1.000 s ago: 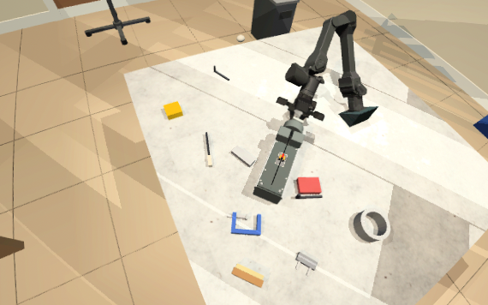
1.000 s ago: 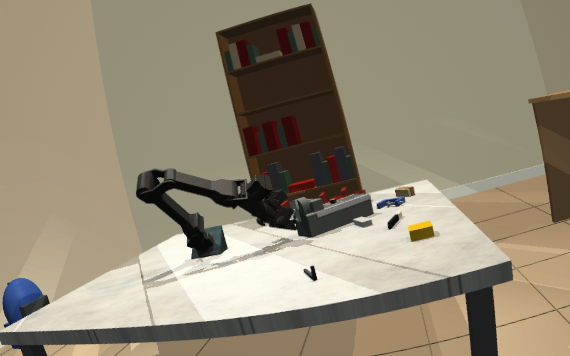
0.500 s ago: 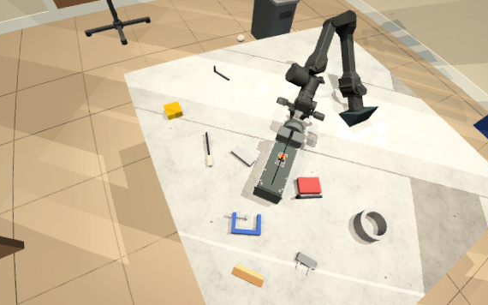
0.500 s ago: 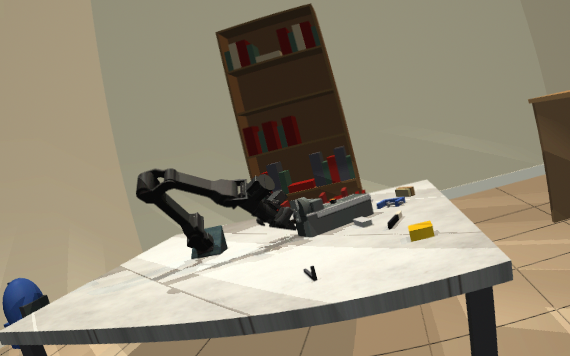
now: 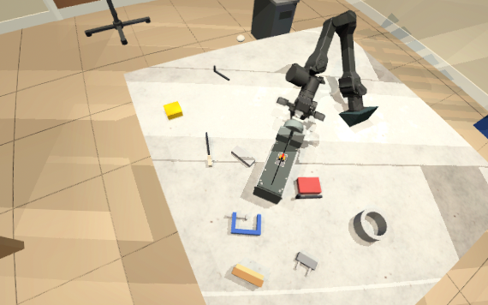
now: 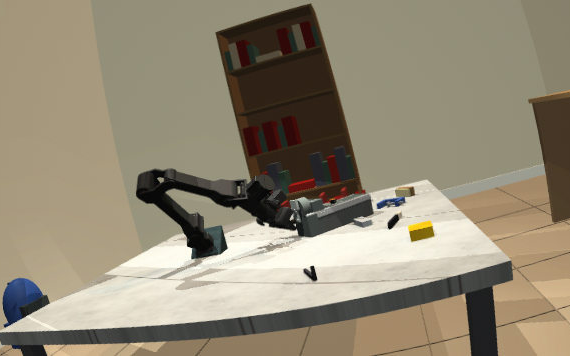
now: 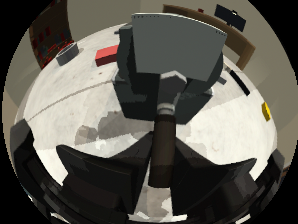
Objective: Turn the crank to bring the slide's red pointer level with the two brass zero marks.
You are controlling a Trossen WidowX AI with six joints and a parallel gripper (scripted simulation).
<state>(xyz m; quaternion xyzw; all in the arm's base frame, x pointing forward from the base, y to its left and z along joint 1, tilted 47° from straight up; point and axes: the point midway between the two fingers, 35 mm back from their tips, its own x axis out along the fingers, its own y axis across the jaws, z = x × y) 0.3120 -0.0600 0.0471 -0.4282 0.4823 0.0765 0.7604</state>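
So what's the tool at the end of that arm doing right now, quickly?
Tool: closed on the crank's dark handle.

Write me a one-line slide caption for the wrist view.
The jaws closed on the crank's dark handle, with a red block lying beyond at left.
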